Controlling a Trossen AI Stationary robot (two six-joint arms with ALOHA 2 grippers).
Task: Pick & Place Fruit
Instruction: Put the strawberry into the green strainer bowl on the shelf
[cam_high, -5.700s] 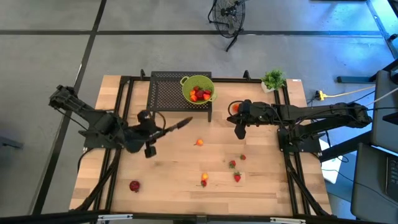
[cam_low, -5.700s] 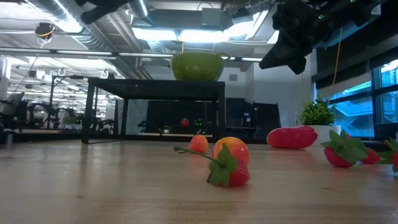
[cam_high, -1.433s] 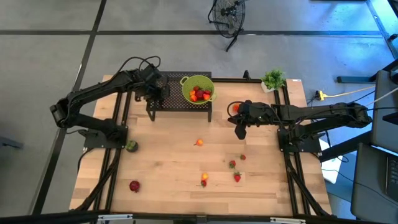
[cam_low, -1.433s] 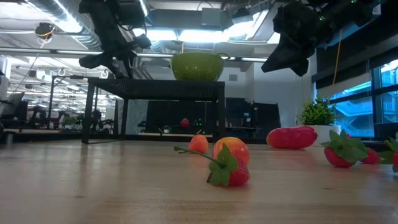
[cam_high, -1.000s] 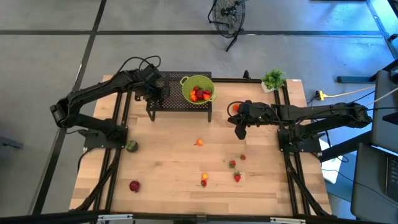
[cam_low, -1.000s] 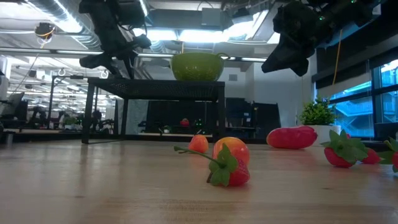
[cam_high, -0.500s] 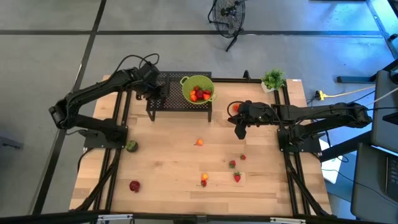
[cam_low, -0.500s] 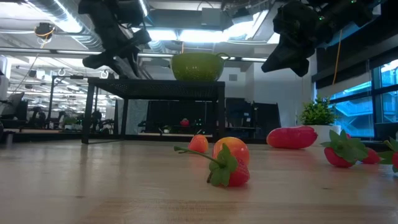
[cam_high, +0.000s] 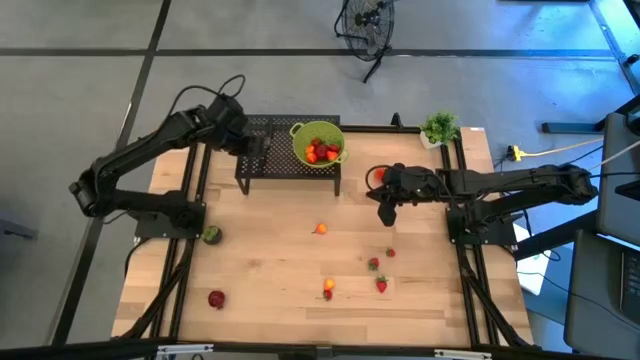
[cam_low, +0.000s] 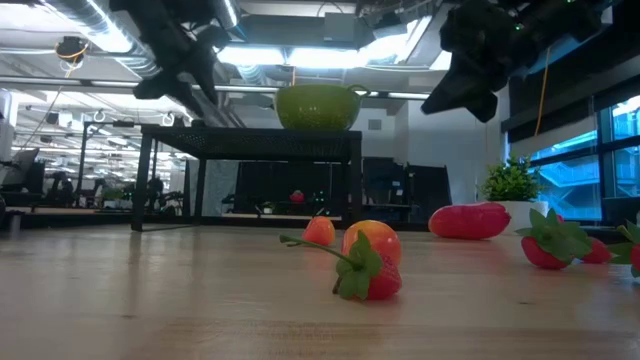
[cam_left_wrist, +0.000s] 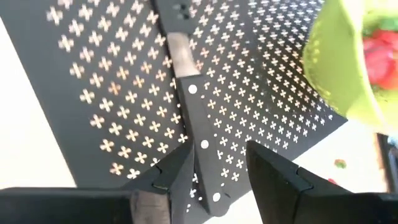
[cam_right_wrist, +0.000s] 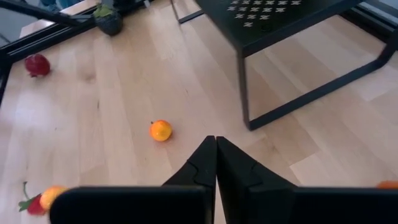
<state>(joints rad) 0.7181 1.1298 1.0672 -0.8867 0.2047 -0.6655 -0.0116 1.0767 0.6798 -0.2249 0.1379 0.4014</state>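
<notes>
Black perforated shelf (cam_high: 275, 140) is the big hazard: the left gripper (cam_left_wrist: 211, 177), jaws apart, hovers over the knife (cam_left_wrist: 198, 146) lying on it, beside the green bowl (cam_high: 318, 143), and a careless retreat could knock either off. The right gripper (cam_right_wrist: 216, 163), jaws together, hangs over the tabletop (cam_high: 270, 270). Fruit (cam_high: 319, 229), small red and orange pieces, lies scattered below and beyond it, with more in the bowl.

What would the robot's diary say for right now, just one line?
left pincer: open above black-handled knife on black perforated metal rack | right pincer: shut, above wooden table | loose fruit: on table
</notes>
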